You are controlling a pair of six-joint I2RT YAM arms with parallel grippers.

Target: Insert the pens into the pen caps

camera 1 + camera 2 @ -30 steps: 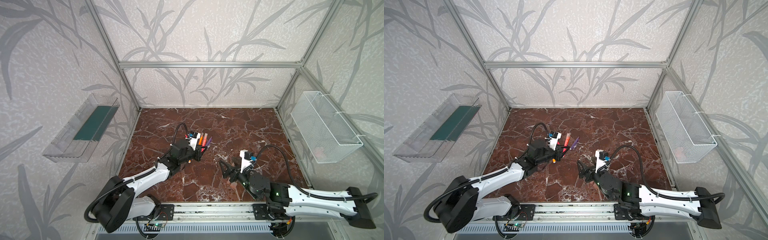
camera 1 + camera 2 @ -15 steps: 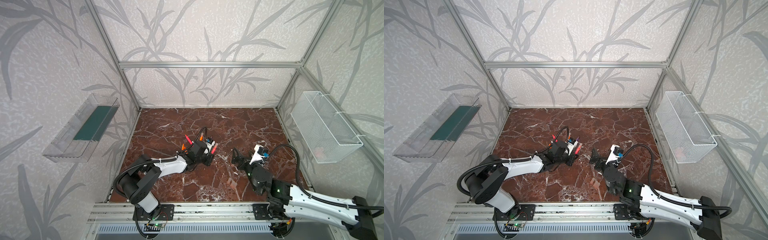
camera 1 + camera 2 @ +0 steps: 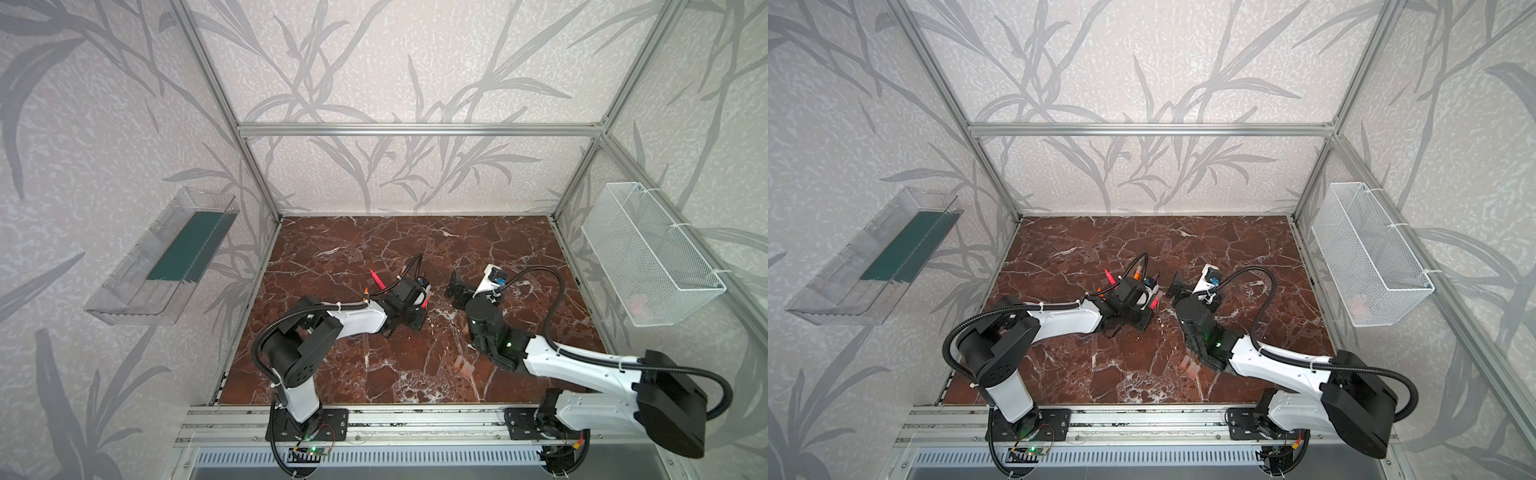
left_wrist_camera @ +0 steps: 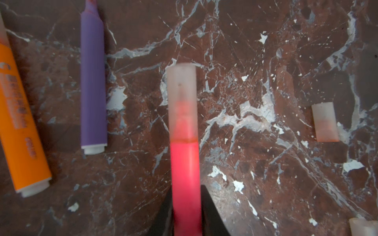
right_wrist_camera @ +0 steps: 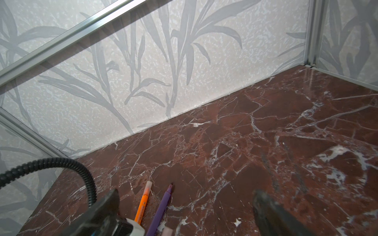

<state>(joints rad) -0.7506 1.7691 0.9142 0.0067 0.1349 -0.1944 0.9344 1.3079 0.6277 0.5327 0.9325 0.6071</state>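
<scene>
In the left wrist view a red-pink pen sits between the jaws of my left gripper, and a pale pen cap covers its tip. Both fingers lie against it. A purple pen and an orange pen lie beside it on the marble. One loose pen cap lies farther off. My right gripper hangs open and empty above the floor, close to the purple pen and a capped orange pen. In both top views the two grippers face each other mid-floor.
Two more loose caps lie on the marble floor beside the right forearm. Another red-pink pen lies behind the left wrist. A clear tray hangs on the left wall, a white wire basket on the right.
The left gripper has come down close to the floor with the red-pink pen, its elbow folding back. The right gripper has moved toward the back wall and opened fully.
</scene>
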